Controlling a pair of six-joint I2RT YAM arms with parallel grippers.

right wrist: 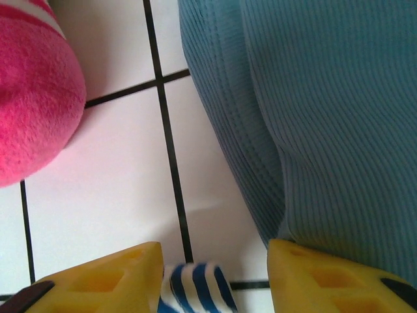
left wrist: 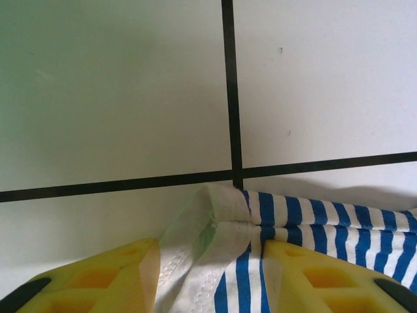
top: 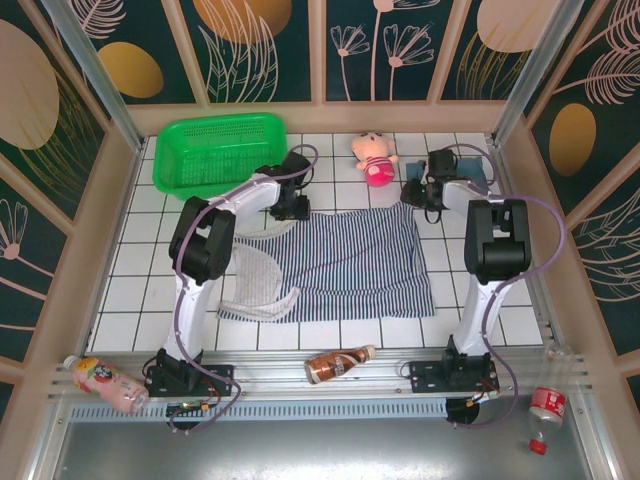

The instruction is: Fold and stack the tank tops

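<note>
A: Your left arm [top: 195,250] and right arm [top: 495,245] match: white links, black joint housings, black bases [top: 185,375].
B: You'll notice a lilac cable [top: 178,320] looping along each one, too.
A: On your left gripper [left wrist: 212,261] the fingers [left wrist: 98,277] are yellow plastic, with hollow moulded pockets and black patches at the outer corners.
B: Your right gripper [right wrist: 215,261] looks the same.

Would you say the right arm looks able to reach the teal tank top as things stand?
Probably yes: the teal tank top lies uncovered right beside the right gripper. Its open jaws straddle a corner of the striped tank top, so it would likely need to shift sideways first.
</note>
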